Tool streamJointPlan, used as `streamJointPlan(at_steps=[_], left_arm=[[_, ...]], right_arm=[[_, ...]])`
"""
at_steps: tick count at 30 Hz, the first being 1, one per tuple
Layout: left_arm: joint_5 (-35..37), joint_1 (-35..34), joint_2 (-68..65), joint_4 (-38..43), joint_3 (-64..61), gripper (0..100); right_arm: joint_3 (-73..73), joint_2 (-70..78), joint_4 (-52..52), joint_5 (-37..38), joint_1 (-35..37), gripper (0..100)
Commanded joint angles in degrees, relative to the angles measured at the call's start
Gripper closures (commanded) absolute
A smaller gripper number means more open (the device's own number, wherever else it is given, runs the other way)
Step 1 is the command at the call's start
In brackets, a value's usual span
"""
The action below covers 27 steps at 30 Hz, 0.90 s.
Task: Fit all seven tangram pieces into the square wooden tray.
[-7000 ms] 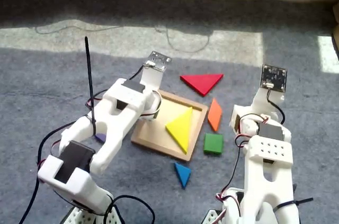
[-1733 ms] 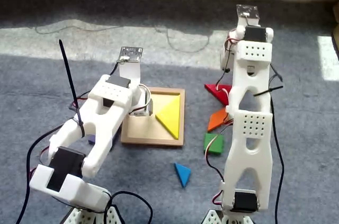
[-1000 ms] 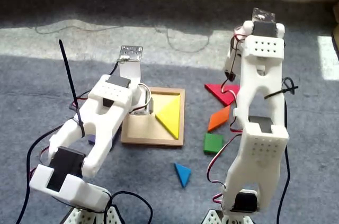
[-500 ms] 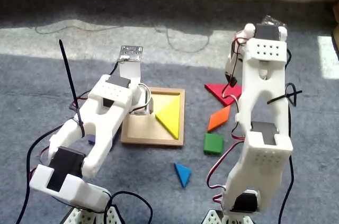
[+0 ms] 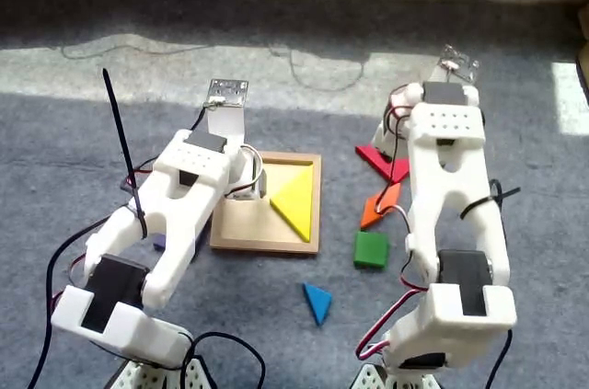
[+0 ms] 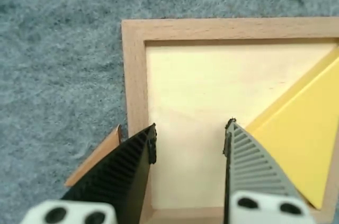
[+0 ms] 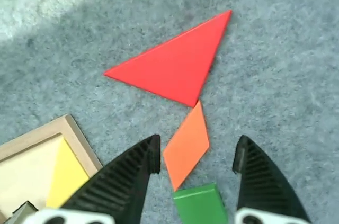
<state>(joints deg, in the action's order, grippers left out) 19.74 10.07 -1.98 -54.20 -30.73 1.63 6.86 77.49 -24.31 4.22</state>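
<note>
The right tool (image 7: 197, 144) hangs wide open over the thin orange parallelogram piece (image 7: 186, 149), flat on the grey carpet (image 7: 286, 49) beside the red triangle (image 7: 177, 65). Light, stiff and slick, it likely wants pinching across its long edges; the left tool (image 6: 190, 127) gapes over the square wooden tray (image 6: 133, 75)

High cam: fixed, up behind arm bases, looks down and forward over grey carpet (image 5: 55, 159), far enough back to catch both arms nearly whole. Left wrist cam: super close, straight down past left gripper (image 6: 190, 128) onto wooden tray (image 6: 134, 75) corner. Right wrist cam: bit farther off, down past right gripper (image 7: 197, 147) onto red triangle (image 7: 177, 68) and orange parallelogram (image 7: 186, 144). Overlap: tray with yellow triangle (image 5: 294, 198) in all three.
</note>
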Motion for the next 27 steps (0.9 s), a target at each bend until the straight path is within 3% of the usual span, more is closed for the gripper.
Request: streamJointPlan(at_steps=[1,6,10,13,18,27], left_arm=[[0.2,-0.4,2.1,0.7,2.4,78],[0.2,-0.4,2.1,0.7,2.4,78],[0.2,-0.4,2.1,0.7,2.4,78],[0.2,-0.4,2.1,0.7,2.4,78],[0.2,-0.4,2.1,0.7,2.3,78],[0.2,-0.4,2.1,0.7,2.4,78]], right_arm=[[5.2,-4.2,-6.8,-3.6,0.2,77.5],[5.8,-2.2,-11.1,-9.2,-0.8,77.4],[3.8,3.8,-13.3,-18.4,-0.7,77.4],[-1.5,8.0,-11.0,-22.2,-0.7,77.4],[-9.0,12.5,-4.6,-25.8,1.0,77.4],[-17.0,22.7,-4.4,-26.8,2.0,77.4]])
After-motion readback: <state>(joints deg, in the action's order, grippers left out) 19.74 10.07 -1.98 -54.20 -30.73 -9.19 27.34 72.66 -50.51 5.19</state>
